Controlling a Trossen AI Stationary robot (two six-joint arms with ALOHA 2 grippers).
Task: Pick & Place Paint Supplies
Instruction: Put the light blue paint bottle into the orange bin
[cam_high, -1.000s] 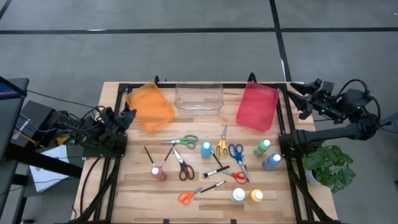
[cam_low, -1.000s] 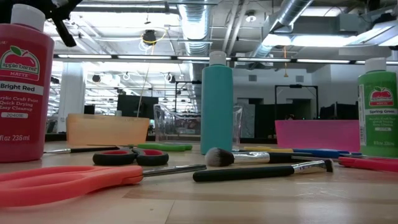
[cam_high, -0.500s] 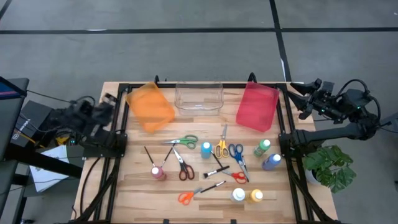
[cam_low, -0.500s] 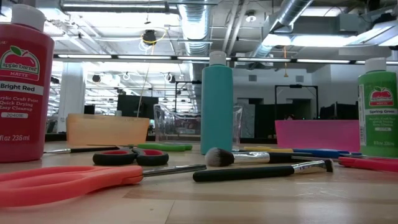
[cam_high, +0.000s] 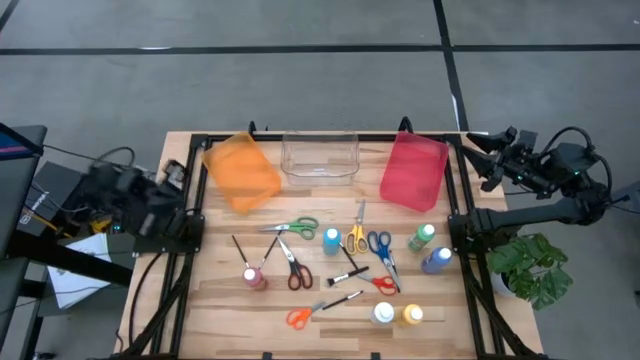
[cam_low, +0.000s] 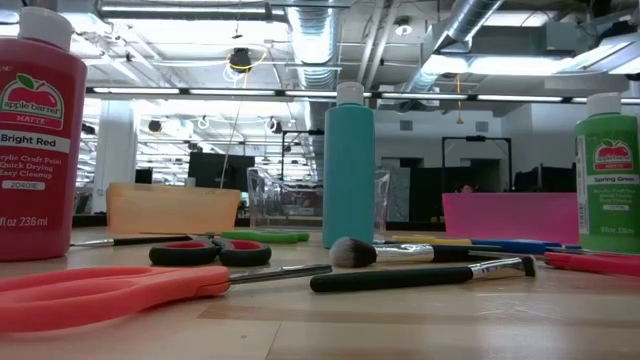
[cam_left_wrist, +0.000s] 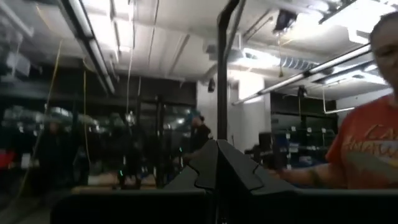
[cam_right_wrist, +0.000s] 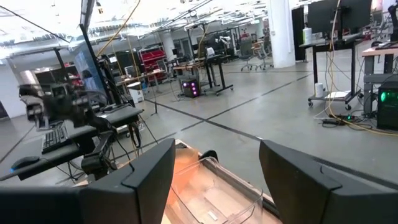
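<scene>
The paint supplies lie loose on the wooden table (cam_high: 220, 310): a teal bottle (cam_high: 331, 240), a green bottle (cam_high: 422, 237), a red bottle (cam_high: 254, 277), white (cam_high: 383, 313) and yellow (cam_high: 412, 315) bottles, several scissors such as the green pair (cam_high: 296, 227) and the orange pair (cam_high: 300, 317), and thin brushes (cam_high: 345, 275). My left gripper (cam_high: 172, 174) is shut and empty, drawn back over the table's left edge and tipped upward (cam_left_wrist: 217, 171). My right gripper (cam_high: 480, 152) stands open and empty above the far right corner (cam_right_wrist: 217, 180).
Three bins stand along the far edge: orange (cam_high: 241, 171), clear (cam_high: 320, 155) and red (cam_high: 414, 171). A potted plant (cam_high: 535, 270) stands beside the table's right edge. A person in an orange shirt (cam_left_wrist: 367, 149) shows in the room beyond, in the left wrist view.
My left gripper has pulled back from over the table toward its left edge, risen and tipped upward, staying shut; it has left the top of the low view. Nothing on the table has moved.
</scene>
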